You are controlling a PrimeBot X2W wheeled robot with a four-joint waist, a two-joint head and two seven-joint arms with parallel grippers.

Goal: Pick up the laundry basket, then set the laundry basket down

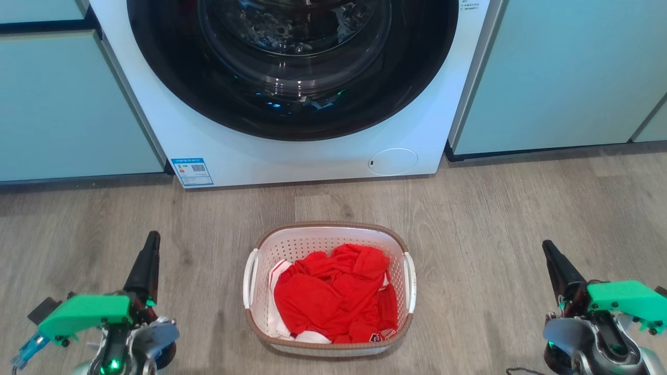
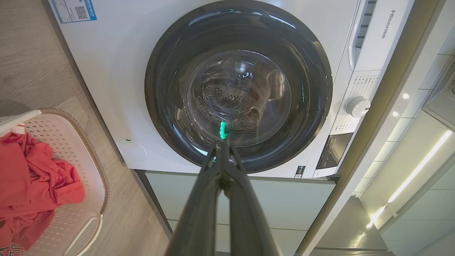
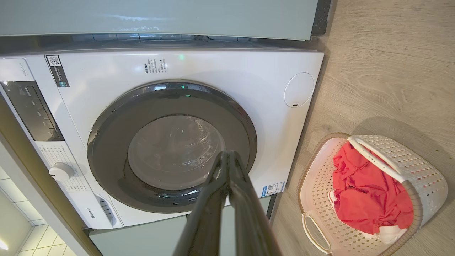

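White perforated plastic laundry basket [image 1: 312, 245], brown-rimmed, sits at my six o'clock; left gripper [image 1: 153, 236] at eight, right gripper [image 1: 546, 244] at four, both pinched closed, empty.

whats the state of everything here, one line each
basket, upright on the floor, loaded, not gripped
clothes, red, crumpled inside the basket
washer door, closed
left end effector, shut, empty, apart from the basket
right end effector, shut, empty, apart from the basket
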